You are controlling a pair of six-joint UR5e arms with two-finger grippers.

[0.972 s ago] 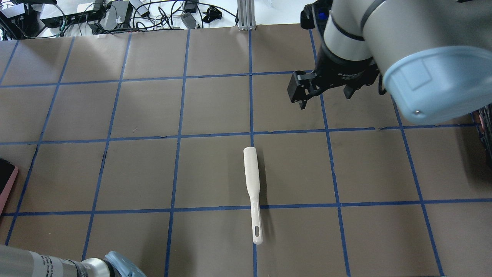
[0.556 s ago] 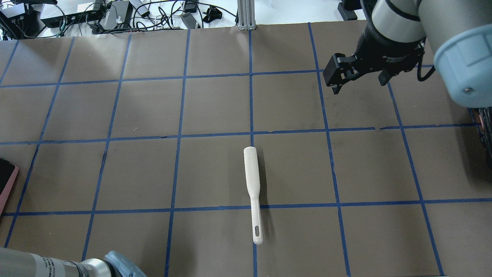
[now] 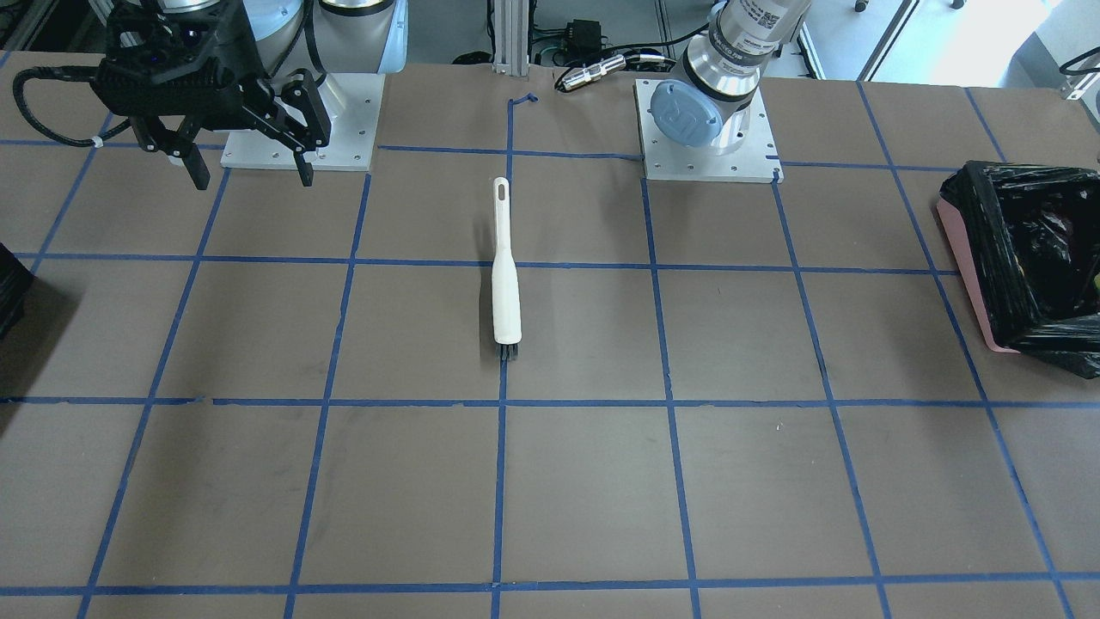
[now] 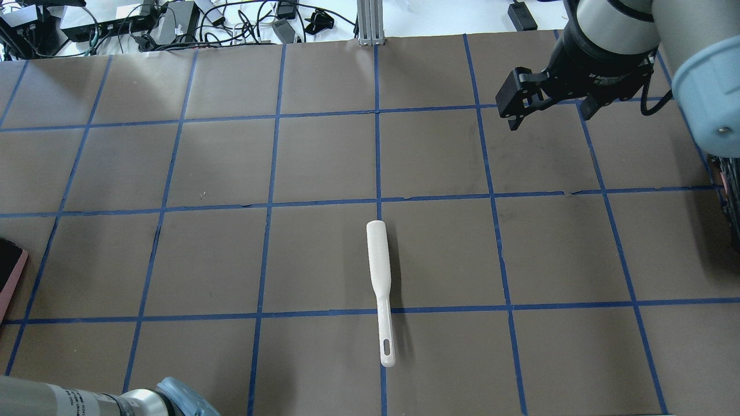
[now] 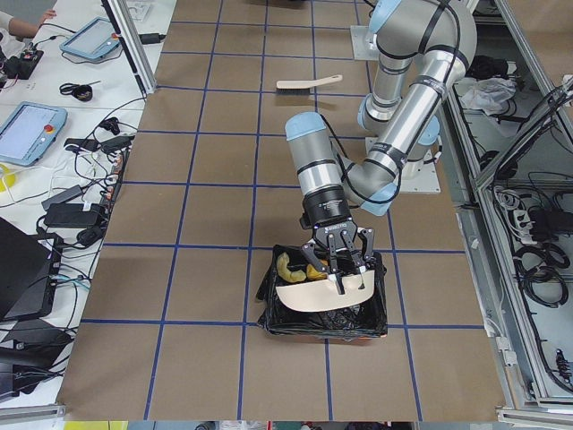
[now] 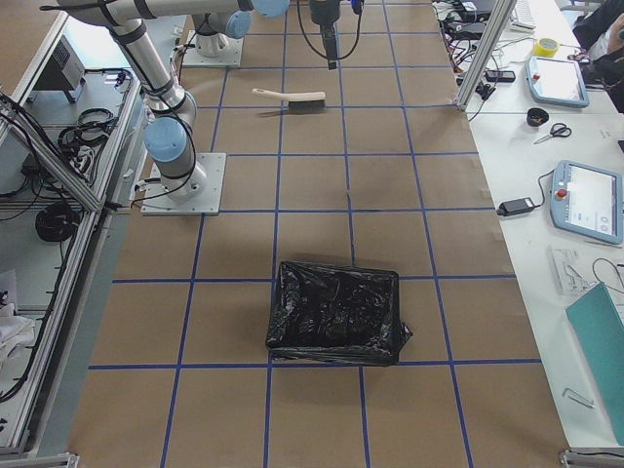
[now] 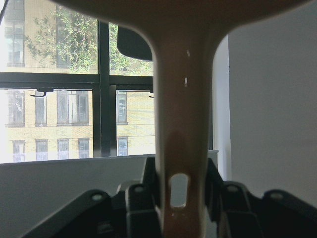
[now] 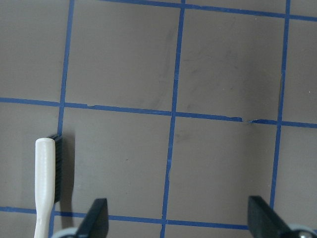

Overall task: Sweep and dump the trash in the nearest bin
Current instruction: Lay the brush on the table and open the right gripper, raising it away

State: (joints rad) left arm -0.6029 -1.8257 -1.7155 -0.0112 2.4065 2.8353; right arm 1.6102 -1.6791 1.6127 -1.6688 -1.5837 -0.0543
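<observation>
One brown table (image 3: 584,481), gridded in blue tape (image 3: 584,402), carries the bin (image 3: 1031,249); cables (image 4: 231,23) beyond.

Right gripper (image 4: 550,118): a short line of white lettering on its black body, up and to the right of the brush (image 4: 378,271) in the overhead view; too small to read.
Blue cap (image 3: 685,113): on the left arm (image 3: 730,53), up and to the right of the brush in the front view; a raised logo whose letters are unclear.
Code sticker (image 3: 762,12): above the cap, farther from the brush; black-and-white pattern, no legible characters.
White label (image 4: 68,398): on the left arm, down and to the left of the brush; tiny dark print, unreadable.
Legible wording: none.
</observation>
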